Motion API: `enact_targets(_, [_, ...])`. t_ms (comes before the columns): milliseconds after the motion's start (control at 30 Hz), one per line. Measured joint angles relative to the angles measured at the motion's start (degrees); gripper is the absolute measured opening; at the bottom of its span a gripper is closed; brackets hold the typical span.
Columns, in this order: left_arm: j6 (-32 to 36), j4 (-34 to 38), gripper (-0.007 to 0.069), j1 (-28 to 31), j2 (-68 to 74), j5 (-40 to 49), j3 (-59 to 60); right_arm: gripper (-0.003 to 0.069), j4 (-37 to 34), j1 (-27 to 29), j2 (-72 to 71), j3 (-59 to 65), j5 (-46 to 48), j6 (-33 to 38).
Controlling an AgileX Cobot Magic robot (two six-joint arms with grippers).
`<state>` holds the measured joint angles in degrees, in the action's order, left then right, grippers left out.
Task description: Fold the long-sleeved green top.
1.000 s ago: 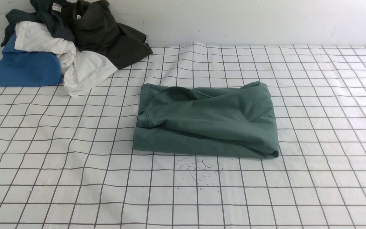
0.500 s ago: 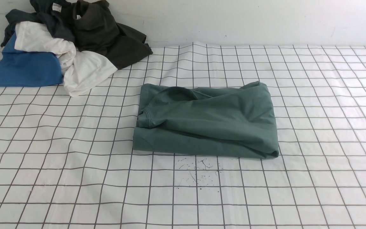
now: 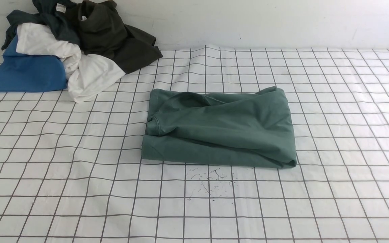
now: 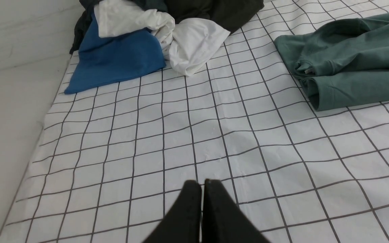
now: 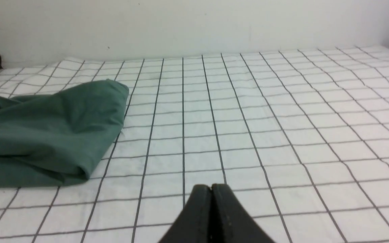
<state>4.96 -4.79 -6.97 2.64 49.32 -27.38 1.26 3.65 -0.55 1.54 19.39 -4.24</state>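
Observation:
The green long-sleeved top (image 3: 219, 128) lies folded into a rough rectangle in the middle of the checked cloth, a ribbed cuff showing at its left side. It also shows in the left wrist view (image 4: 346, 64) and the right wrist view (image 5: 46, 131). My left gripper (image 4: 202, 184) is shut and empty, above bare cloth well away from the top. My right gripper (image 5: 211, 187) is shut and empty, above bare cloth beside the top's right edge. Neither arm shows in the front view.
A pile of clothes sits at the back left: a blue garment (image 3: 25, 72), a white garment (image 3: 79, 71), a dark olive-black garment (image 3: 113, 37) and a dark teal-navy garment with a white label (image 3: 54, 15). A white wall (image 3: 248, 20) stands behind. Ink specks (image 3: 211, 184) mark the cloth in front of the top.

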Motion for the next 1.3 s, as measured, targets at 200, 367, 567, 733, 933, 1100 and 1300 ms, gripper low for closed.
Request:
enact_targets(200, [0.0,0.0,-0.0007,0.0,-0.06,0.0,0.0,-0.001,0.0,0.0,0.0,-0.06,0.7,-0.39])
enact_targets(367, [0.0,0.0,-0.0007,0.0,-0.06,0.0,0.0,-0.001,0.0,0.0,0.0,-0.06,0.7,-0.94])
enact_targets(567, [0.0,0.0,-0.0007,0.0,-0.06,0.0,0.0,-0.001,0.0,0.0,0.0,-0.06,0.7,-0.99])
enact_targets(733, [0.0,0.0,-0.0007,0.0,-0.06,0.0,0.0,-0.001,0.0,0.0,0.0,-0.06,0.7,-0.99])
enact_targets(933, [0.0,0.0,-0.0007,0.0,-0.06,0.0,0.0,-0.001,0.0,0.0,0.0,-0.06,0.7,-0.99])
enact_targets(1100, [0.0,0.0,-0.0007,0.0,-0.06,0.0,0.0,-0.001,0.0,0.0,0.0,-0.06,0.7,-0.99])
enact_targets(1300, [0.0,0.0,-0.0007,0.0,-0.29,0.0,0.0,-0.001,0.0,0.0,0.0,-0.06,0.7,-0.99])
